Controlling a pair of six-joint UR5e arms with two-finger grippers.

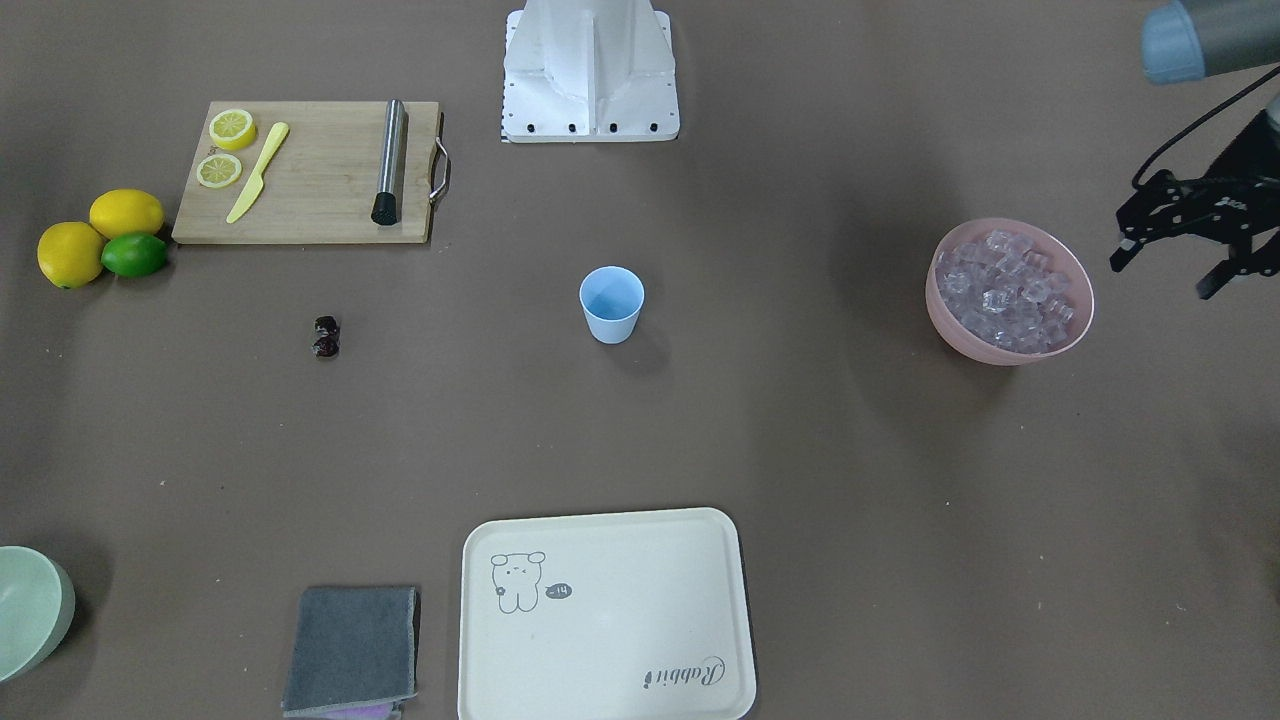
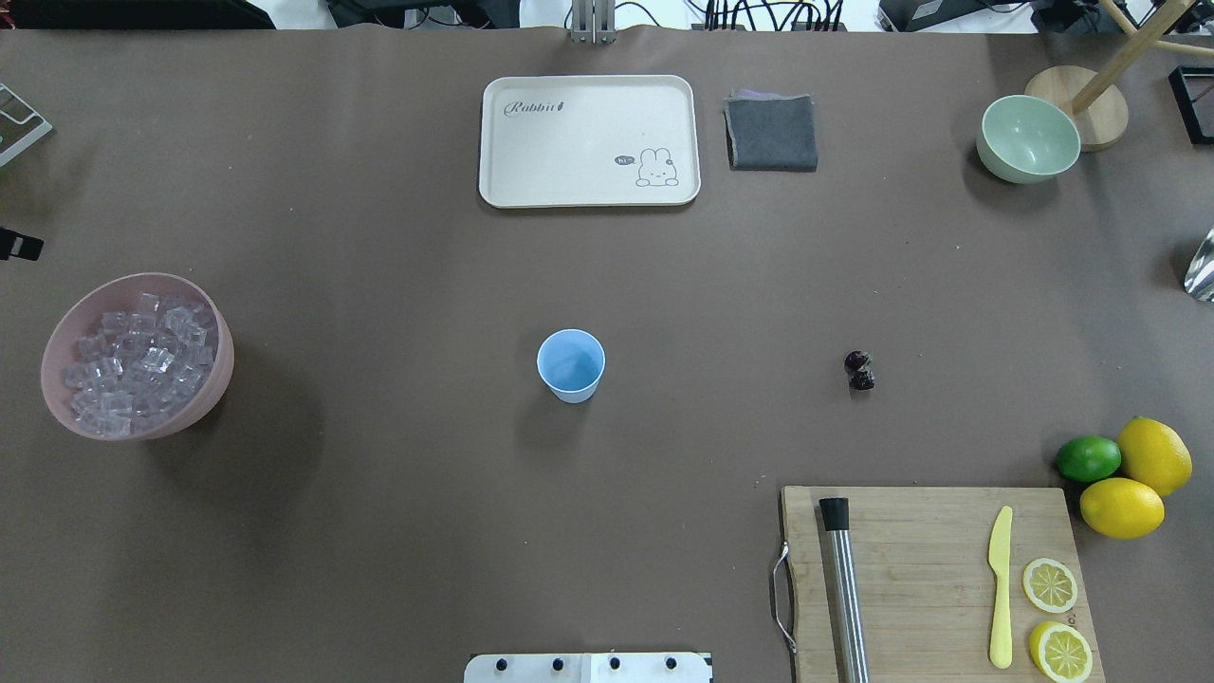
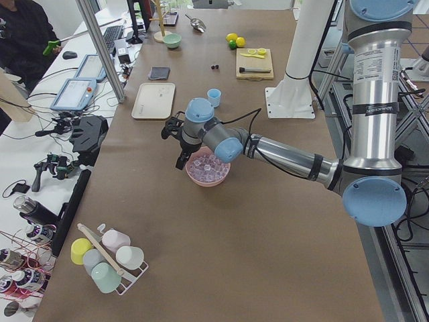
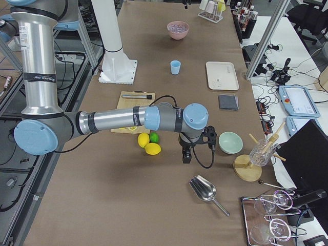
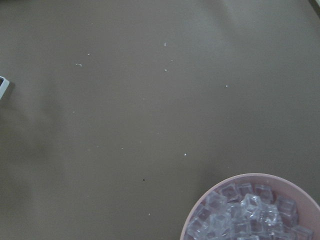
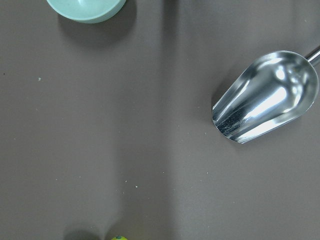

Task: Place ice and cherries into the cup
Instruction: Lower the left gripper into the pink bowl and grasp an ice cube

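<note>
The light blue cup [image 1: 611, 303] stands upright and empty at the table's middle; it also shows in the overhead view [image 2: 570, 364]. The ice [image 1: 1010, 290] fills a pink bowl [image 1: 1000, 350] at the robot's left, also seen in the overhead view [image 2: 142, 365] and the left wrist view [image 5: 250, 215]. The cherries [image 1: 326, 336] lie as a pair on the table toward the robot's right, apart from the cup. My left gripper [image 1: 1168, 275] hovers open and empty beside the pink bowl. My right gripper [image 4: 186, 156] shows only in the exterior right view, near the lemons; it is open and empty.
A cutting board [image 2: 929, 569] holds lemon pieces, a yellow knife and a steel muddler. Two lemons and a lime [image 2: 1089, 458] lie beside it. A cream tray [image 2: 588, 142], grey cloth [image 2: 771, 133] and green bowl [image 2: 1028, 138] sit at the far edge. A metal scoop [image 6: 265, 97] lies under the right wrist.
</note>
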